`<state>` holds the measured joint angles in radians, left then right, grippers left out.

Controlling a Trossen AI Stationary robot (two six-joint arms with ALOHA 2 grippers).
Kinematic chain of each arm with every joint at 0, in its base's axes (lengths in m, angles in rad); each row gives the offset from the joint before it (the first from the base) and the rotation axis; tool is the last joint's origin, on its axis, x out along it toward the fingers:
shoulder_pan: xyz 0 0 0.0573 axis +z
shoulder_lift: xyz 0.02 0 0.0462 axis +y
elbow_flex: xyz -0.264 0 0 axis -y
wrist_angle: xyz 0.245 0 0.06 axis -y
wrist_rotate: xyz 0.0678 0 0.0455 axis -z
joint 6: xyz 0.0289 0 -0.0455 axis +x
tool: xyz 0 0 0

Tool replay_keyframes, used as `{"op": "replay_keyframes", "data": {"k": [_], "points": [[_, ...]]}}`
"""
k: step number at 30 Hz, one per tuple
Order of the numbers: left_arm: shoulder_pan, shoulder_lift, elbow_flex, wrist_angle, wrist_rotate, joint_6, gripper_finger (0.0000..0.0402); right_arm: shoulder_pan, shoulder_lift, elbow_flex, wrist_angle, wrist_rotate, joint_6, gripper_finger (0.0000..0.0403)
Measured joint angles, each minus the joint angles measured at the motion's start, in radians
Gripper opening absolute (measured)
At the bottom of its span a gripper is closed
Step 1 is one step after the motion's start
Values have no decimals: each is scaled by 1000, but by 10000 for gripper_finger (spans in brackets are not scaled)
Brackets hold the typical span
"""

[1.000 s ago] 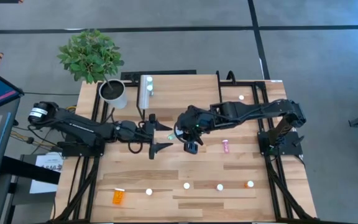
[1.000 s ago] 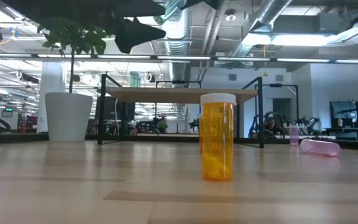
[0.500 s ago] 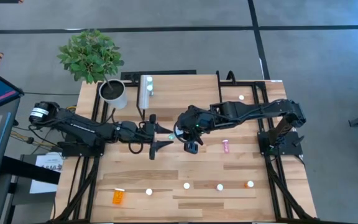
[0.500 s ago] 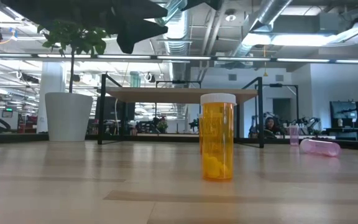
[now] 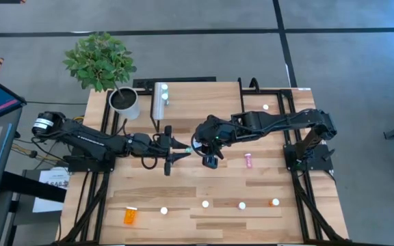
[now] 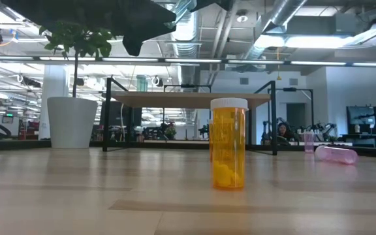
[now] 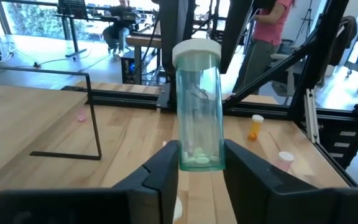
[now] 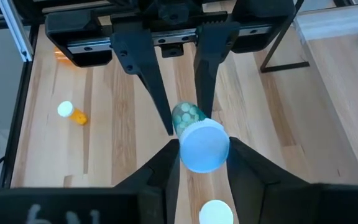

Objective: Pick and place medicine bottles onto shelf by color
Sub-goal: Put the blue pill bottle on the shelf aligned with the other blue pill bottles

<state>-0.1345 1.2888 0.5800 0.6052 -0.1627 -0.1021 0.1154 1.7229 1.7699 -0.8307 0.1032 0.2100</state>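
Observation:
A green medicine bottle (image 7: 200, 106) with a white cap (image 8: 204, 146) is held in the air over the middle of the table, between my two grippers. My left gripper (image 7: 201, 163) comes from the table's left and is shut on the bottle's bottom end. My right gripper (image 8: 204, 163) comes from the right, slanting down, and is shut on the cap end. In the high view the two meet at the bottle (image 5: 187, 149). The shelf (image 6: 191, 99) stands on its black legs at the table's far side. My left gripper pinches the bottle's bottom end (image 7: 201, 158) between its two fingers (image 8: 149, 81), coming about level from the table's left. The bottle reaches away from it, clear of the table. My right gripper pinches the bottle just under its cap (image 8: 199, 163) between its two fingers, slanting down from the right. The bottle points away along the fingers, its bottom end toward my left gripper.
Near the front edge an orange bottle (image 5: 130, 216) lies on its side and several capped bottles (image 5: 206, 203) stand in a row. A pink bottle (image 5: 248, 161) lies right of centre. A potted plant (image 5: 124, 102) stands at the far left.
My left gripper's fingers have closed in from wide open onto the bottom end of the green bottle. My right gripper has kept its hold. The bottle has stayed where it was.

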Motion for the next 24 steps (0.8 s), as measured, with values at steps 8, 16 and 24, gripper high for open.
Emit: {"op": "replay_keyframes", "data": {"k": [8, 16, 24], "points": [[0, 0, 0, 5, 1, -16, 84, 0, 0, 0, 2, 0, -1, 202], [0, -1, 0, 62, 77, -33, 90, 4, -27, -2, -21, 0, -8, 244], [0, -1, 0, 117, 144, -23, 88, 92, -74, -23, -109, 196, 25, 240]]}}
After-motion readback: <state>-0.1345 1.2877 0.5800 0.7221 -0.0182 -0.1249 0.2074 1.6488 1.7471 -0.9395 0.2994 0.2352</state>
